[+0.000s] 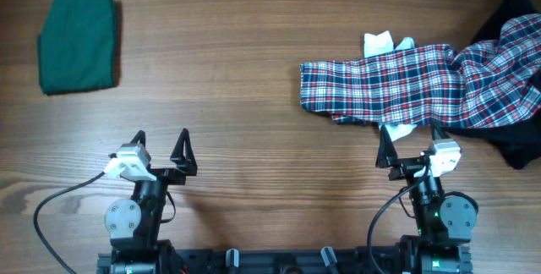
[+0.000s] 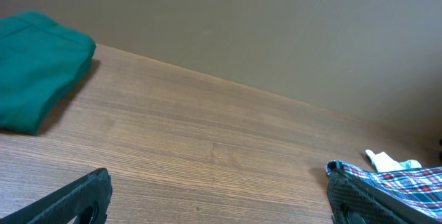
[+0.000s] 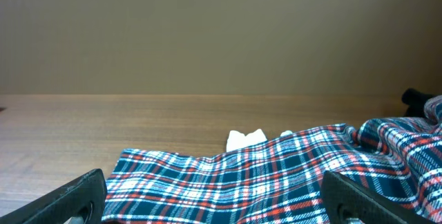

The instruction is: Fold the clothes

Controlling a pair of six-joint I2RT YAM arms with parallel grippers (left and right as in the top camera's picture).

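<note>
A red-white-navy plaid garment lies crumpled across the right of the table, one end stretched toward the centre, and fills the lower right wrist view. A white cloth pokes out from under it. A black garment lies beneath its far right end. A folded dark-green garment rests at the far left, also in the left wrist view. My left gripper stands open over bare wood. My right gripper stands open just short of the plaid's near edge, holding nothing.
The wooden table runs between the green garment and the plaid one. A beige wall stands behind the table's far edge. Both arm bases sit at the near edge, with a black cable looping beside the left one.
</note>
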